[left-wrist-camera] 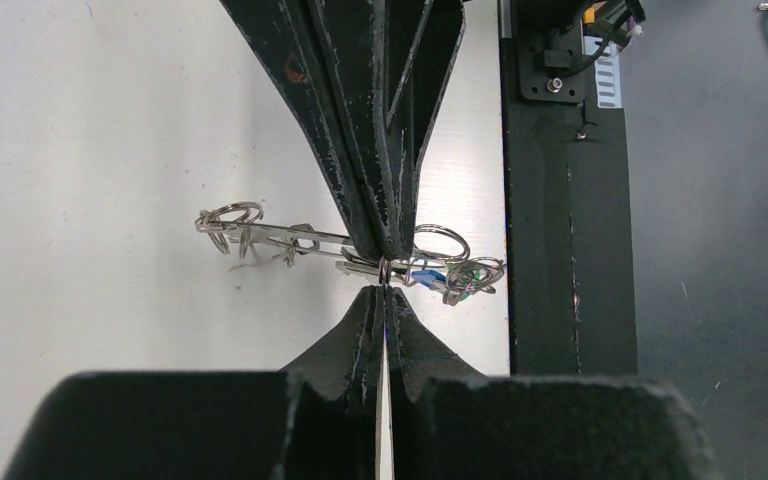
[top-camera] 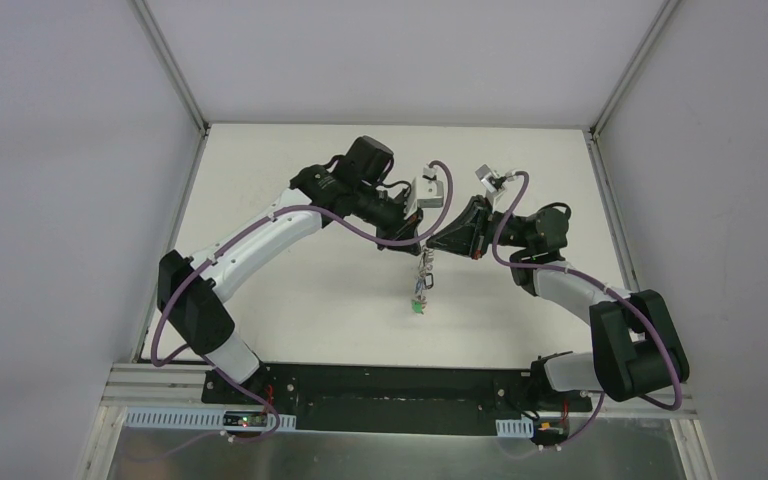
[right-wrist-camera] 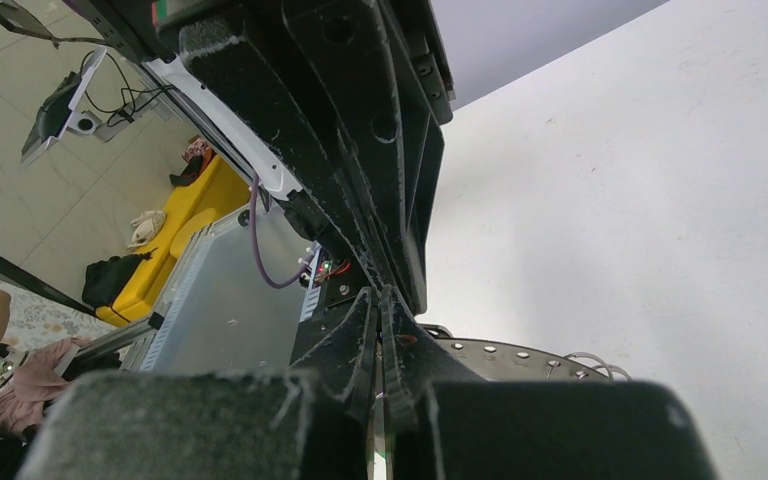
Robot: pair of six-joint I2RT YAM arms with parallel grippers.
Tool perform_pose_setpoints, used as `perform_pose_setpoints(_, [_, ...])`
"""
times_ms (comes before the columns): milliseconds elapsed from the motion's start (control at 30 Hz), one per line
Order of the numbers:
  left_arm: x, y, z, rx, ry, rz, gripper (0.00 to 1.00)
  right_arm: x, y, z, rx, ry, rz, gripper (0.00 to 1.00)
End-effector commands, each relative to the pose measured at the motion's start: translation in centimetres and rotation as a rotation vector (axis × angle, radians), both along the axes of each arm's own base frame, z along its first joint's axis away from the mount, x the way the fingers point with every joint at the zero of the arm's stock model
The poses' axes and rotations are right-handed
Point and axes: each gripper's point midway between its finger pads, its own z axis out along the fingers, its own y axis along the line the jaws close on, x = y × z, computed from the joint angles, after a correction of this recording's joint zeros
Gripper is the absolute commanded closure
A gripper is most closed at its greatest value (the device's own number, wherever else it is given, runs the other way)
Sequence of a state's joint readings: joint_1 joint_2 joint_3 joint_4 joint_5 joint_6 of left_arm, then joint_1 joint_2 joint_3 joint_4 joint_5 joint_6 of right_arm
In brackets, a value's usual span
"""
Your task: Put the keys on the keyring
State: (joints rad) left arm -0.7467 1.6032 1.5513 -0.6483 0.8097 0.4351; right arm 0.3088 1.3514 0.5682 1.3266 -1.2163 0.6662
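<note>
Presently the keyring (left-wrist-camera: 290, 235) hangs in the air between the two grippers, with the keys (left-wrist-camera: 460, 278) and their blue and green tags bunched toward one side of it. I judge that the bunch may twist or slide out if either arm pulls, because both grips sit on thin wire at almost one spot; a key could then drop to the table (left-wrist-camera: 90, 120). The right gripper (left-wrist-camera: 385, 250) is fully closed on the wire. The left gripper (left-wrist-camera: 385, 296) is closed too, its tips meeting the same metal just beside. Whether it really pinches something I cannot tell.
</note>
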Motion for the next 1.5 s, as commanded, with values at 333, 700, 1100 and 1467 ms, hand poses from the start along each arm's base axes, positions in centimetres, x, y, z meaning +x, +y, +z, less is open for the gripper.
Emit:
perform_pose_setpoints(333, [0.0,-0.3,0.9,-0.005,-0.045,0.011,1.0,1.0,-0.3,2.8,0.045,-0.104,-0.044,1.0])
perform_pose_setpoints(700, [0.6,-0.2,-0.2,0.09,-0.133,0.092,1.0,2.1,-0.7,2.7,0.049,-0.067,-0.1,1.0])
perform_pose_setpoints(1100, [1.3,-1.0,0.1,0.129,-0.179,0.155,1.0,2.4,-0.7,2.1,0.039,-0.051,-0.118,1.0])
perform_pose_setpoints(1467, [1.3,-0.3,0.8,0.125,-0.186,0.156,0.69,1.9,-0.7,1.4,0.013,-0.086,-0.083,1.0])
